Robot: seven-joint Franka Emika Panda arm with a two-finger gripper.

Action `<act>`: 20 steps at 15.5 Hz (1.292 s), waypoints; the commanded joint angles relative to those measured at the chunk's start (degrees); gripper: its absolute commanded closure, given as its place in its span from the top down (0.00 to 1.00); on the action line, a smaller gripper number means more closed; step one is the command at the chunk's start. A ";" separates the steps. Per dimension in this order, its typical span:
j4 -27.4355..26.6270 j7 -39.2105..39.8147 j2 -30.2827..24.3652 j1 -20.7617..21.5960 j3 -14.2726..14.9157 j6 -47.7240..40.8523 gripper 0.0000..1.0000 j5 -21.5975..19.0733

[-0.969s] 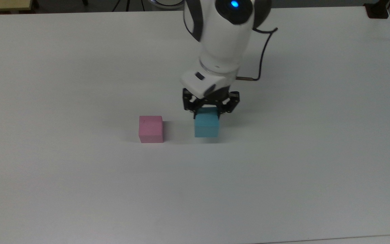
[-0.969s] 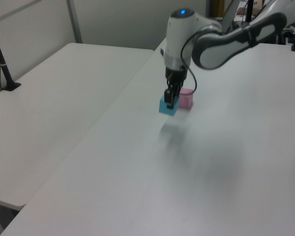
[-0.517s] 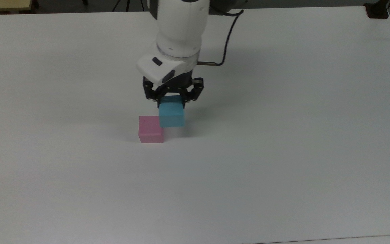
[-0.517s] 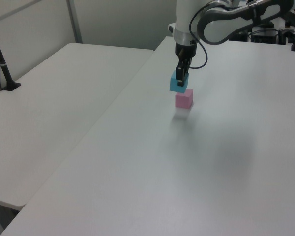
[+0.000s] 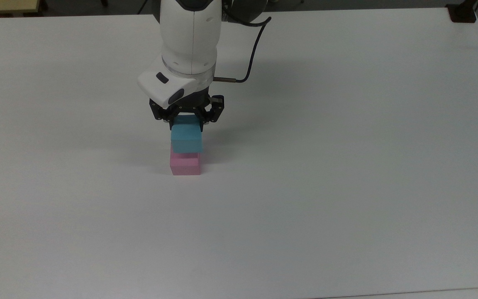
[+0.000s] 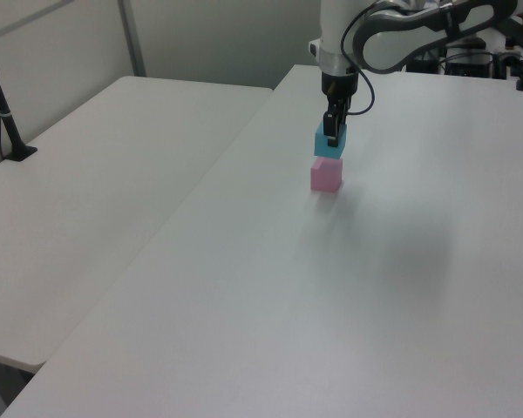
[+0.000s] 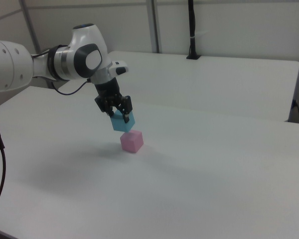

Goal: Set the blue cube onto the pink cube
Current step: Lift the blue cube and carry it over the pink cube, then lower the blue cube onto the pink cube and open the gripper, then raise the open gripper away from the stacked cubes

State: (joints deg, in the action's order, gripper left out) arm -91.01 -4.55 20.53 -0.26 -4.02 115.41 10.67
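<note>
The pink cube [image 5: 185,165] [image 6: 326,175] [image 7: 132,142] rests on the white table [image 5: 347,166]. Held in the air just above it is the light-blue cube [image 5: 186,139] [image 6: 329,143] [image 7: 123,121], with my gripper [image 5: 186,121] [image 6: 332,135] [image 7: 120,115] shut on its sides. In the right view a small gap shows between the two cubes, and the blue cube is a little tilted. In the top view the blue cube covers the far part of the pink cube's top.
A second white table [image 6: 87,192] stands beside this one at the left view's left, with a black post [image 6: 4,113] on it. A black cable [image 5: 251,54] hangs from the arm's wrist. A dark block [image 5: 462,12] sits at the top view's far right corner.
My gripper has carried the blue cube up off the table and toward the top view's left, from beside the pink cube to above it.
</note>
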 commanded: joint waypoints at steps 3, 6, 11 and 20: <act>-2.42 -1.25 1.70 0.35 0.50 3.50 0.55 1.45; -2.33 -2.04 2.06 -0.18 0.50 4.91 0.55 1.98; -2.25 -5.20 2.15 -0.44 0.50 5.26 1.00 2.07; -0.58 -5.65 -8.65 -2.47 0.41 -5.78 1.00 1.10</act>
State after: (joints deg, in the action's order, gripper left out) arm -91.12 -9.08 19.30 -2.35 -3.79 117.20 11.65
